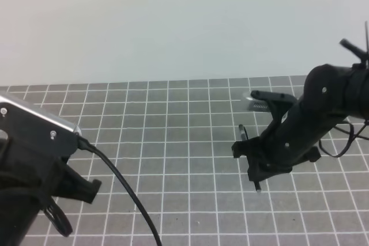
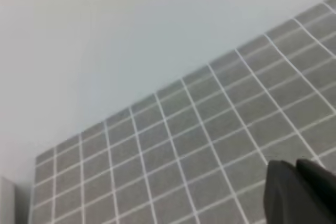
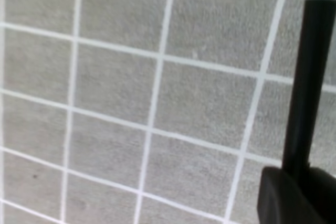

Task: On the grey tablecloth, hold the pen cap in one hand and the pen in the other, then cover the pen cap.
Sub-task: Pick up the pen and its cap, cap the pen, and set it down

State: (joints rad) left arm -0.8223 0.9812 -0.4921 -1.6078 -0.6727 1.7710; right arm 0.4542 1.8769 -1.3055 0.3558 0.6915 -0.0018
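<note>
The grey tablecloth [image 1: 173,142] fills the lower part of the high view. My right gripper [image 1: 253,162] is shut on the pen [image 1: 258,186], a slim black stick that pokes out above and below the jaws with its silver tip pointing to the far side. In the right wrist view the pen [image 3: 310,77] rises from a dark finger [image 3: 289,198] over the cloth. A small greyish piece [image 1: 255,105] beside the right arm may be the pen cap; I cannot tell. My left gripper [image 1: 83,187] is at the front left, with one finger [image 2: 299,192] showing; its state is unclear.
A black cable [image 1: 127,194] runs from the left arm to the front edge of the high view. The cloth's far edge meets a plain white surface [image 1: 173,21]. Loose cables [image 1: 346,136] hang by the right arm.
</note>
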